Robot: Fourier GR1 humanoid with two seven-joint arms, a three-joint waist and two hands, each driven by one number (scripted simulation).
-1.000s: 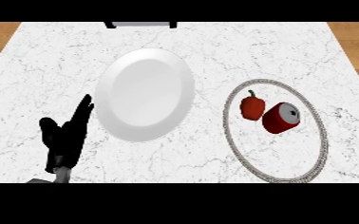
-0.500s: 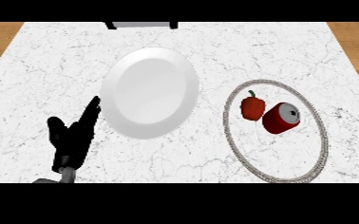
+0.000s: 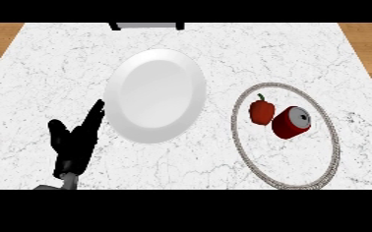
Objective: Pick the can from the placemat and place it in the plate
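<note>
**Can on the mat, plate bare**

We looked steeply down on a white marbled desk [image 3: 58, 64]. Brown wooden floor [image 3: 9, 32] showed past its far corners, and a dark-edged grey object [image 3: 145, 25] sat at its far edge; we could not tell what it was.

A white plate [image 3: 155, 96] lay left of centre with nothing on it. To its right, apart from it, lay a round mat [image 3: 286, 135] with a grey braided rim. On the mat we saw two things: a red pepper [image 3: 262, 110] with a green stem, and just beside it, on its right, the red can [image 3: 292, 122], lying tilted with its silver top turned up toward us. We could not tell whether the two touched.

Our left hand [image 3: 73, 145] showed at the lower left, wide, fingers straight, their tips just beside the plate's near-left rim. It held nothing. Our right hand did not show.
</note>
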